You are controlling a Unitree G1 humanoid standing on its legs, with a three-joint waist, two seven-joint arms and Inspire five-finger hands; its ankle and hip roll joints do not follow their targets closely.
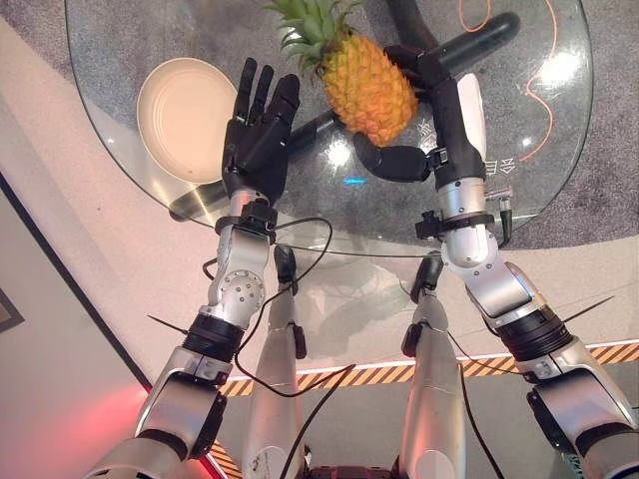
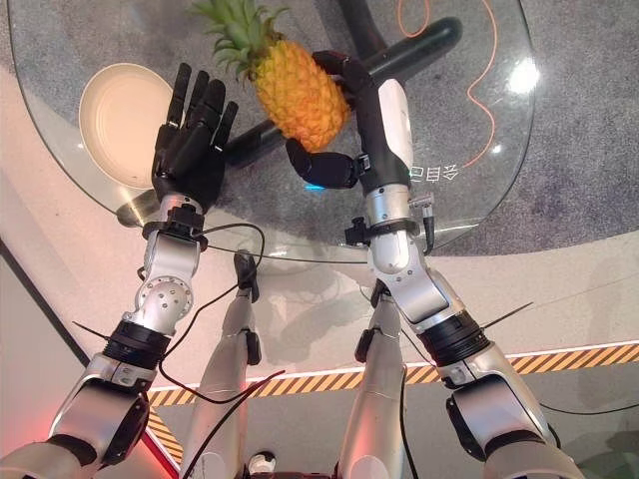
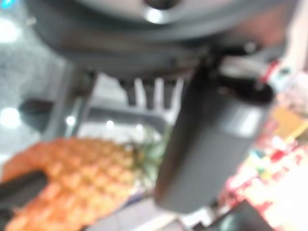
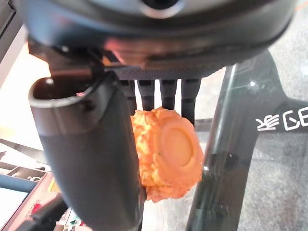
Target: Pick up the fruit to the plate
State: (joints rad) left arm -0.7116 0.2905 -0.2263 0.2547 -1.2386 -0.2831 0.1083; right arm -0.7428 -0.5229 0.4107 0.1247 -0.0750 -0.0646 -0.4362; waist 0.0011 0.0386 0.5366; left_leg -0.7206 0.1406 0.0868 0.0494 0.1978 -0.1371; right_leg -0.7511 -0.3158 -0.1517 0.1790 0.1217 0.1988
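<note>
Round and made of clear glass, the tabletop (image 1: 559,190) lets a grey carpeted floor and the table's dark base show through it. We see our right hand (image 1: 424,130) wrapped around the lower body of a pineapple (image 1: 367,88), fingers curled behind the fruit and thumb pressed against its near side; in the right wrist view the fruit's flat orange base sits between thumb and fingers. The pineapple is tilted, its green crown pointing away from us. We cannot tell whether it is lifted clear of the glass or resting on it. Our left hand (image 1: 262,125) hovers just beside the fruit with straight fingers, holding nothing. A cream plate (image 1: 160,130) sits bare on the glass, on the far side of that left hand from the fruit. We judge the grasp made, while carrying the pineapple across to the plate and setting it down there are not yet done.
</note>
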